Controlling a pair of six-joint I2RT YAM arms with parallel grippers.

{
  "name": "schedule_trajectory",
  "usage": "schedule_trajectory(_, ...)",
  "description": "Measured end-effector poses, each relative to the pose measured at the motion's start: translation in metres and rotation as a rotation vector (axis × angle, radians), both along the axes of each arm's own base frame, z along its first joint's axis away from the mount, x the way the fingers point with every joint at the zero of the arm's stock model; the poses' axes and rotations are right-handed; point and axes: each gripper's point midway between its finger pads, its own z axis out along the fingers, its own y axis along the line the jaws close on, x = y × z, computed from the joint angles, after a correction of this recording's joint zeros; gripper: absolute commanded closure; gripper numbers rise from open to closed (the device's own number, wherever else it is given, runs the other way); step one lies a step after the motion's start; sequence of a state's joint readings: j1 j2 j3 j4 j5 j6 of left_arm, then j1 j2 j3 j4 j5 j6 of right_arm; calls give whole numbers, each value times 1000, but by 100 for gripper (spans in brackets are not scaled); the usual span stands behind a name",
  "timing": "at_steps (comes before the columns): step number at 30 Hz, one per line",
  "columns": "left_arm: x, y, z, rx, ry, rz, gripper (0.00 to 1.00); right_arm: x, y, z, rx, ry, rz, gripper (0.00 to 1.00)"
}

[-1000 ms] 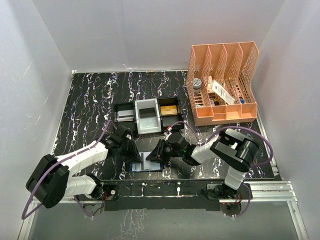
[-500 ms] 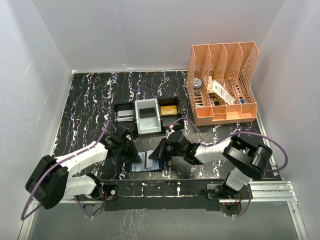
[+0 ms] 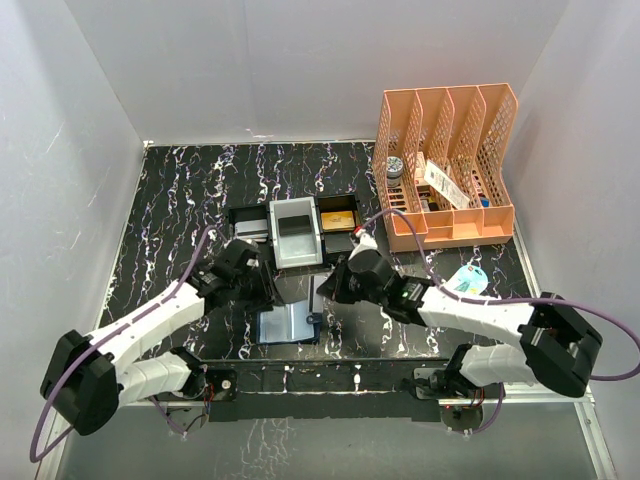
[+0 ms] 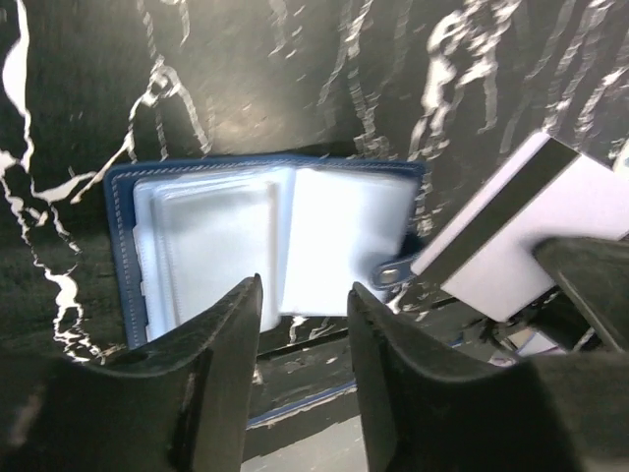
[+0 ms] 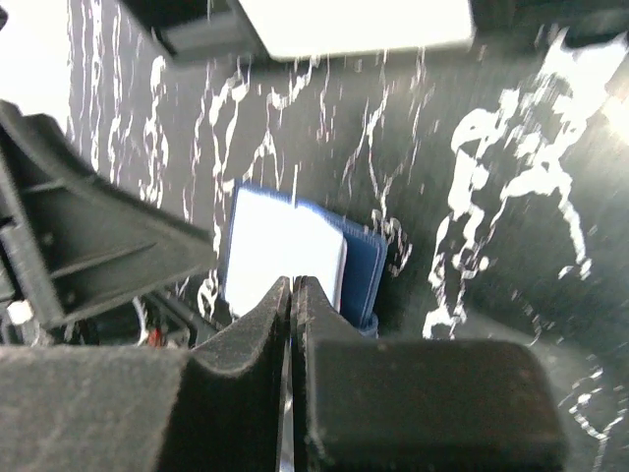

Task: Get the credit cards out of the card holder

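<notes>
— Top external: card holder [image 3: 288, 325] where?
— Lying open on black marbled table [image 3: 170, 210], white walls [image 3: 250, 70] around; just under left claw [image 4: 303, 295], parted, grasping nothing.
— Right claw [image 5: 295, 285]?
— Clenched on grey card [image 4: 501, 246], beside holder's right edge.

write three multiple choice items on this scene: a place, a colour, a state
1. Where is the card holder? A on the table, on the near side of the tray; B inside the tray; C held in the air.
2. What colour is the file rack? A green; B white; C orange.
3. The right gripper is: A open; B shut on a credit card; C shut on the card holder.
Answers: A, it lies flat there; C, orange walls; B, a card edge shows between its closed fingers.
</notes>
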State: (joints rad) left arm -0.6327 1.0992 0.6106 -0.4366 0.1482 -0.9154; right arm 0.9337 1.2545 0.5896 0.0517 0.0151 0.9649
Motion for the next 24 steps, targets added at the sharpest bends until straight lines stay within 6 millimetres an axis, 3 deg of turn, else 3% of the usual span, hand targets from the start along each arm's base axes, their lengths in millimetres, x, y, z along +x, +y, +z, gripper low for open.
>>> schedule_trajectory(6, 29, -1, 55, 5, -173, -8, 28, 50, -5, 60, -112, -241, -84, 100)
schedule_trajectory(9, 35, 10, 70, 57, -227, 6, 20, 78, -2, 89, -163, -334, -120, 100)
schedule_trajectory(12, 37, 27, 74, 138, -248, 29, 14, 106, 6, 99, -227, -377, -136, 100)
schedule_trajectory(16, 34, 48, 71, 242, -242, 56, 2, 137, 25, 87, -319, -388, -114, 100)
schedule_trajectory(24, 36, 72, 75, 344, -301, 59, 1, 174, 41, 33, -558, -357, -67, 100)
